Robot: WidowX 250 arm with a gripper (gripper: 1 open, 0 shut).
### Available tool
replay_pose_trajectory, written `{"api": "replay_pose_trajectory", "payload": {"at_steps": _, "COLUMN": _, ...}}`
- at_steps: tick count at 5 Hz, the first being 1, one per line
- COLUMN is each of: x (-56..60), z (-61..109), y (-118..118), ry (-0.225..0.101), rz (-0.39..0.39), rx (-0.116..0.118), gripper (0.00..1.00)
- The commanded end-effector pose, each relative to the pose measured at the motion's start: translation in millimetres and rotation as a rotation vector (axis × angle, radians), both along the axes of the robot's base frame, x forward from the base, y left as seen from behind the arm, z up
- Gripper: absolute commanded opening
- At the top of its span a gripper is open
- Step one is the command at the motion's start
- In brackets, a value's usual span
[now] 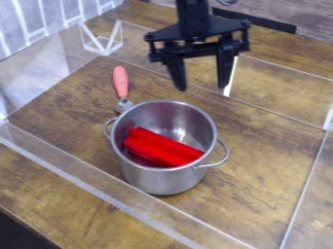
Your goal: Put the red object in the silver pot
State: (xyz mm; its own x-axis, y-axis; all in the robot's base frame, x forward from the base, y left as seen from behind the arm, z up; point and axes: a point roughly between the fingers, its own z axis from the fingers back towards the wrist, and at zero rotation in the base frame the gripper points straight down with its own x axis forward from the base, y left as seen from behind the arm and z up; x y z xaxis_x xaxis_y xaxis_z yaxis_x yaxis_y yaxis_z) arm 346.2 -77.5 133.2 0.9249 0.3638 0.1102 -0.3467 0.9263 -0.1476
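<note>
Now red object [162,148] inside silver pot [166,173].

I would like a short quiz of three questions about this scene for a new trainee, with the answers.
1. True or false: the red object lies inside the silver pot.
2. What lies on the table beside the pot: A) pink-handled utensil, B) blue cup?
3. Is the end effector holding anything?

Key: 1 true; 2 A; 3 no, it is empty above the table behind the pot.
</note>
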Motion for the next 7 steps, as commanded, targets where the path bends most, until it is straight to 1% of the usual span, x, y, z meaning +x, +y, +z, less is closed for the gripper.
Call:
{"api": "replay_pose_trajectory", "payload": {"at_steps": 1, "x": 6.9, "z": 18.0, "y": 9.0, "ry": -0.065, "rz": -0.076, "rx": 0.019, "gripper": 1.00}}
{"api": "replay_pose_trajectory", "payload": {"at_steps": 2, "x": 6.9, "z": 16.1, "y": 22.3, "ry": -0.062, "rz": -0.075, "rx": 0.027, "gripper": 1.00}}
{"api": "replay_pose_trajectory", "payload": {"at_steps": 3, "x": 11.8, "z": 8.5, "y": 23.3, "ry": -0.061, "rz": -0.169, "rx": 0.038, "gripper": 1.00}}
{"api": "replay_pose_trajectory", "payload": {"at_steps": 4, "x": 19.0, "z": 4.7, "y": 20.2, "ry": -0.066, "rz": -0.248, "rx": 0.051, "gripper": 1.00}}
{"api": "replay_pose_trajectory", "payload": {"at_steps": 6, "x": 23.5, "z": 18.2, "y": 21.8, "ry": -0.075, "rz": -0.199, "rx": 0.077, "gripper": 1.00}}
{"api": "replay_pose_trajectory", "payload": {"at_steps": 7, "x": 33.5, "z": 16.4, "y": 21.7, "ry": -0.079, "rz": -0.218, "rx": 0.080, "gripper": 1.00}}
